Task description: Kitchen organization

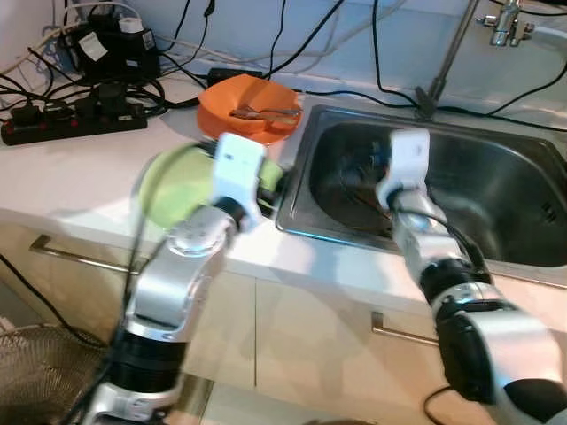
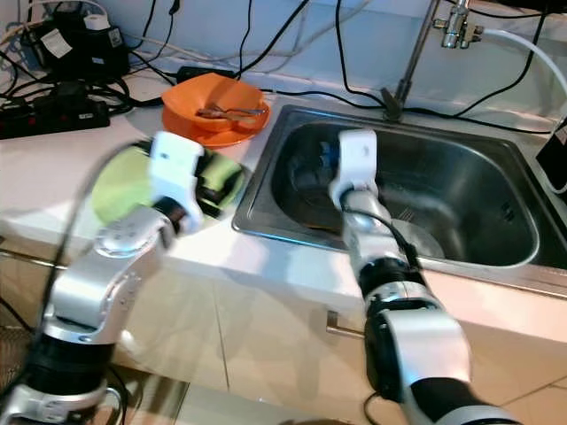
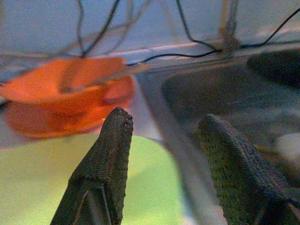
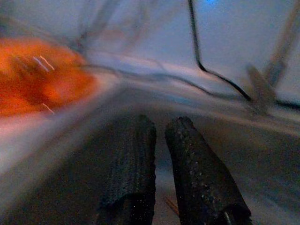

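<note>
A lime-green plate lies on the white counter by the sink's left rim, blurred in the eye views. My left gripper hovers open just above its right edge, with nothing between the fingers. Behind it, an orange bowl holding a utensil rests on an orange plate. My right gripper is held over the steel sink at its left side. Its fingers are shut with nothing held.
Power strips and tangled cables crowd the counter's back left. Cables run along the wall behind the sink, and a tap stands at the back right. A wire basket sits on the floor at lower left. Cabinet fronts with bar handles lie below.
</note>
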Robot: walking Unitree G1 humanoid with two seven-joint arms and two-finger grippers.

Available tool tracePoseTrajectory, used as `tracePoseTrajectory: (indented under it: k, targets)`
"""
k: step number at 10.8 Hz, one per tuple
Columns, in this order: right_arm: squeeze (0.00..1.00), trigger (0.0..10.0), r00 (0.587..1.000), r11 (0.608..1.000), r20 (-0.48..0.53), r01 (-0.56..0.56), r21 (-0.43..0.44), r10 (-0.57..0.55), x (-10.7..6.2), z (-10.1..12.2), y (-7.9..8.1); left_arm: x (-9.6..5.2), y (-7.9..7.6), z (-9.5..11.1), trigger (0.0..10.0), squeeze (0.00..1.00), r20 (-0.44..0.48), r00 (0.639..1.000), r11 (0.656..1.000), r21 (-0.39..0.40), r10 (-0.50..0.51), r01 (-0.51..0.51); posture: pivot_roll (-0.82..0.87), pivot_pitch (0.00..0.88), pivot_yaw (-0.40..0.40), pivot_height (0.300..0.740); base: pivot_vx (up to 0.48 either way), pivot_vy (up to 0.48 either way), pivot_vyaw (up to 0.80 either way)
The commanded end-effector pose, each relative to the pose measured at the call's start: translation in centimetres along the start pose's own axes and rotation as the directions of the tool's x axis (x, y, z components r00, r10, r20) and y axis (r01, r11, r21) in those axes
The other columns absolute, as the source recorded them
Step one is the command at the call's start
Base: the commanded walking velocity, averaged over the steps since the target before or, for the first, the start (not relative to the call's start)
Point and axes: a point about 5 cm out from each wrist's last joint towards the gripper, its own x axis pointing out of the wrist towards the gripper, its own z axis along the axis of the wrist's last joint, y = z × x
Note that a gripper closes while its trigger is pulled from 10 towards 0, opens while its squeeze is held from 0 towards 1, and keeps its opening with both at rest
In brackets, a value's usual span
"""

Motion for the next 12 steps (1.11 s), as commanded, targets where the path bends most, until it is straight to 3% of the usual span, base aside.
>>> tracePoseTrajectory:
  k: [1,3,5,7,8,9,10,11,12]
  targets:
    - [0.00,10.0,0.999,0.999,0.041,-0.007,0.049,0.005,-0.1,0.5,-0.1,0.1,0.6,0.9,10.0,0.00,0.028,1.000,0.998,0.065,0.012,-0.014,0.27,0.048,-0.053,0.740,0.000,0.000,0.00]
    - [0.00,10.0,0.998,0.994,0.053,-0.036,0.104,0.030,-0.9,-0.6,1.1,-1.7,0.5,-0.1,10.0,0.00,-0.040,0.989,0.932,0.329,-0.145,0.150,0.27,0.054,-0.043,0.740,0.000,0.000,0.00]
    - [0.00,10.0,1.000,0.988,0.005,-0.024,0.152,0.023,-1.8,-2.2,1.5,-3.9,0.6,-1.3,10.0,0.00,-0.153,0.966,0.875,0.412,-0.208,0.254,0.30,0.060,-0.041,0.740,0.000,0.000,0.00]
    - [0.00,10.0,0.999,0.986,-0.004,-0.031,0.166,0.032,-1.8,-2.2,2.0,-5.9,0.9,-1.1,10.0,0.00,-0.212,0.933,0.834,0.423,-0.289,0.355,0.31,0.061,-0.042,0.740,0.000,0.000,0.00]
    - [0.00,10.0,0.999,0.985,-0.002,-0.035,0.170,0.036,-1.8,-2.2,2.2,-6.5,1.3,-0.8,10.0,0.00,-0.168,0.947,0.868,0.381,-0.275,0.320,0.32,0.059,-0.038,0.740,0.000,0.000,0.00]
    - [0.00,10.0,0.999,0.984,0.000,-0.037,0.177,0.037,-1.8,-2.1,2.4,-6.7,3.1,-0.3,10.0,0.00,-0.031,0.990,0.957,0.255,-0.136,0.139,0.32,0.061,-0.040,0.740,0.000,0.000,0.00]
    - [0.00,10.0,0.999,0.983,-0.013,-0.042,0.181,0.045,-1.9,-2.4,2.8,-6.5,6.2,0.1,10.0,0.00,0.095,0.987,0.989,0.058,0.132,-0.138,0.33,0.061,-0.042,0.740,0.000,0.000,0.00]
    - [0.00,10.0,0.999,0.982,-0.018,-0.044,0.183,0.048,-1.9,-2.5,3.0,-6.7,7.8,-0.1,10.0,0.00,0.115,0.959,0.965,-0.069,0.258,-0.251,0.32,0.057,-0.040,0.740,0.000,0.000,0.00]
    - [0.00,10.0,0.999,0.983,-0.017,-0.046,0.180,0.050,-2.0,-2.5,3.0,-7.3,9.3,-1.0,10.0,0.00,0.093,0.942,0.936,-0.182,0.321,-0.301,0.32,0.057,-0.041,0.740,0.000,0.000,0.00]
